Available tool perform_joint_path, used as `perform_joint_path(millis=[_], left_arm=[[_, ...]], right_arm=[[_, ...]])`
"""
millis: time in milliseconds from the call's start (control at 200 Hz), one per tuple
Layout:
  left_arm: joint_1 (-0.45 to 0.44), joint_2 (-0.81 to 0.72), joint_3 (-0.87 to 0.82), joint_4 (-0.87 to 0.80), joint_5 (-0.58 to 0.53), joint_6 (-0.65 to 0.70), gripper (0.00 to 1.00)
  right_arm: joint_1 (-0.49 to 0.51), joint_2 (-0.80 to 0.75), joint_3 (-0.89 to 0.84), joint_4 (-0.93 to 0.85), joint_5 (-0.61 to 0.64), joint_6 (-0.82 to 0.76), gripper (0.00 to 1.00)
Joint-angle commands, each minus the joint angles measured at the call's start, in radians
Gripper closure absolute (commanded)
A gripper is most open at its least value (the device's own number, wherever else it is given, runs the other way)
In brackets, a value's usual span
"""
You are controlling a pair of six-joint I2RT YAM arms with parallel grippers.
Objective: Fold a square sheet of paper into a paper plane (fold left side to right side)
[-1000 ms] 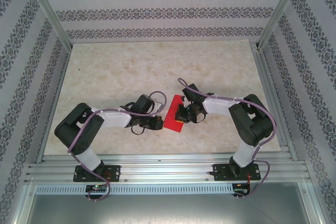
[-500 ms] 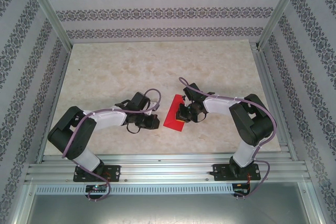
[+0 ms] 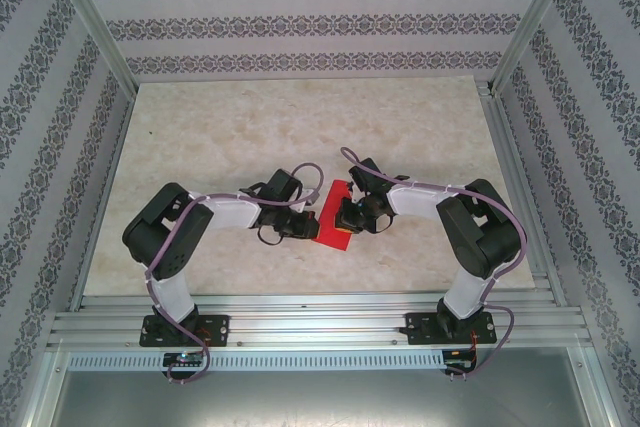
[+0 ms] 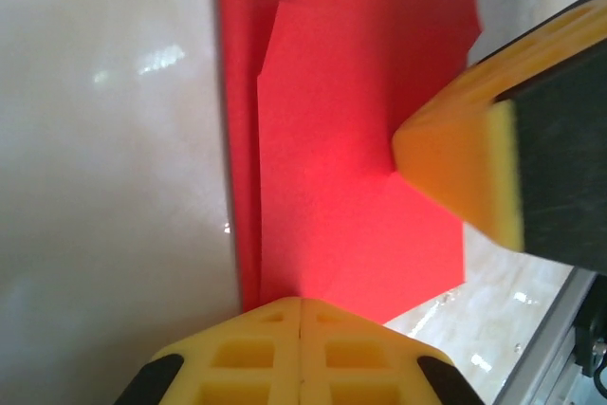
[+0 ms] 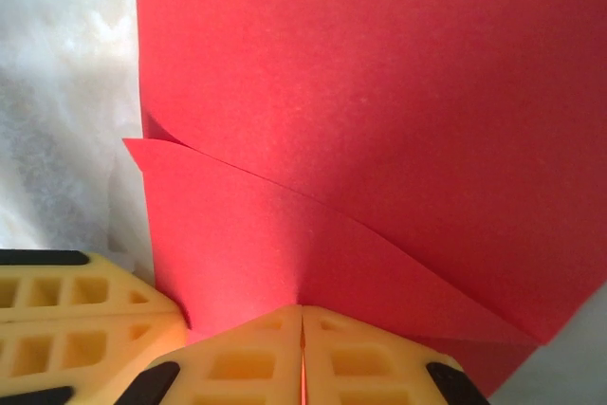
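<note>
Overhead, red paper (image 3: pixel 332 234) half hidden — left tool (image 4: pixel 302 305), right tool (image 5: pixel 302 315), close together, touching it.

Folded red paper (image 3: pixel 333 232) lies creased (layers overlapping).

Patterned wallpaper, white with horizontal bands of dark floral ornament, covers the far wall (image 3: pixel 320 22), the left wall (image 3: pixel 40 147) and the right wall (image 3: pixel 600 147). Slim aluminium posts rise at the far left corner (image 3: pixel 95 22) and the far right corner (image 3: pixel 535 17). The tabletop (image 3: pixel 250 127) is pale beige with a marbled look and carries small bright glints. Aluminium rails (image 3: pixel 320 322) run along its near edge, another rail (image 3: pixel 518 177) along its right side. Nearest lies a dull grey metal sheet (image 3: pixel 320 397).
</note>
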Motion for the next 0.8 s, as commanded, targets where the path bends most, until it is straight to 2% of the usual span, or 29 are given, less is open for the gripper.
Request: perform_joint_path(millis=[0, 235, 465, 679, 794], left_arm=[[-0.024, 0.013, 0.014, -0.008, -0.011, 0.011, 0.93], [-0.038, 0.011, 0.0, -0.105, -0.115, 0.044, 0.93], [-0.043, 0.004, -0.026, -0.125, -0.155, 0.051, 0.93], [-0.044, 0.009, -0.038, -0.119, -0.172, 0.042, 0.93], [-0.045, 0.01, -0.045, -0.128, -0.195, 0.045, 0.94]], right_arm=[[0.0, -0.002, 0.008, -0.05, 0.09, -0.008, 0.91], [0.037, -0.058, 0.02, -0.017, 0.01, 0.03, 0.92], [0.095, 0.019, 0.025, 0.053, -0.024, 0.082, 0.92], [0.109, 0.061, 0.043, 0.09, -0.025, 0.099, 0.92], [0.092, 0.068, 0.04, 0.041, 0.024, 0.08, 0.92]])
